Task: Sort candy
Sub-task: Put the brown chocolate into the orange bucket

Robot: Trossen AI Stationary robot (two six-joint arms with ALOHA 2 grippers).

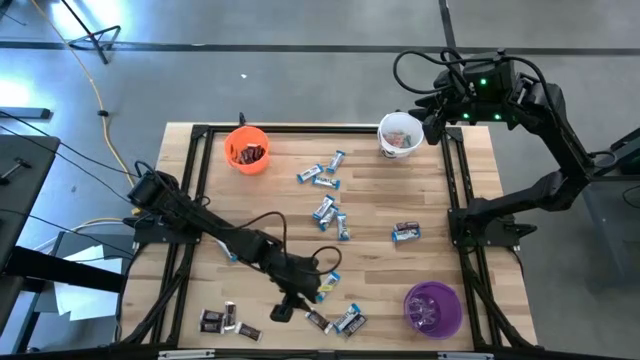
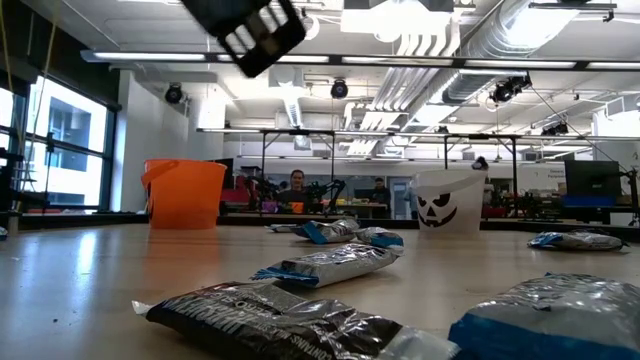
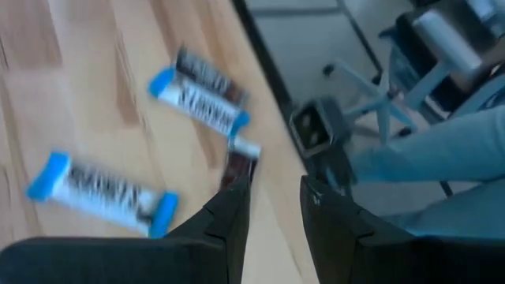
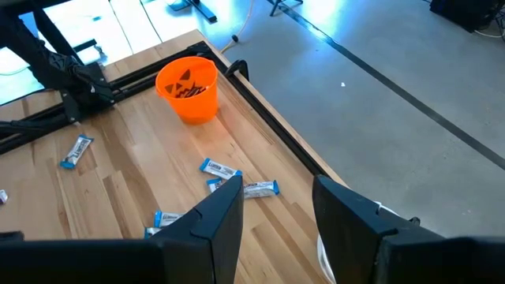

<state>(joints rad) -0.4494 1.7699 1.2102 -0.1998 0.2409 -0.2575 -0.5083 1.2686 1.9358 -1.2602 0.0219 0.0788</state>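
Candy lies scattered on the wooden table point(image 1: 400, 190): blue-and-white pieces in the middle point(image 1: 325, 210) and dark ones near the front left point(image 1: 215, 320). My left gripper point(image 1: 285, 310) hangs low over the near edge. Its fingers point(image 3: 276, 197) are open with nothing between them. A small dark piece point(image 3: 237, 162) lies just past one fingertip, and two blue-and-white pieces point(image 3: 201, 99) point(image 3: 99, 193) lie beyond. My right gripper point(image 4: 276, 197) waits open, high over the far right corner by the white cup point(image 1: 400, 135).
An orange cup point(image 1: 247, 148) holding dark pieces stands at the far left. A purple cup point(image 1: 432, 308) stands at the near right. Black frame rails point(image 1: 455, 190) run along the table's sides. Beyond the near edge, the left wrist view shows a person's blue trousers point(image 3: 426, 166).
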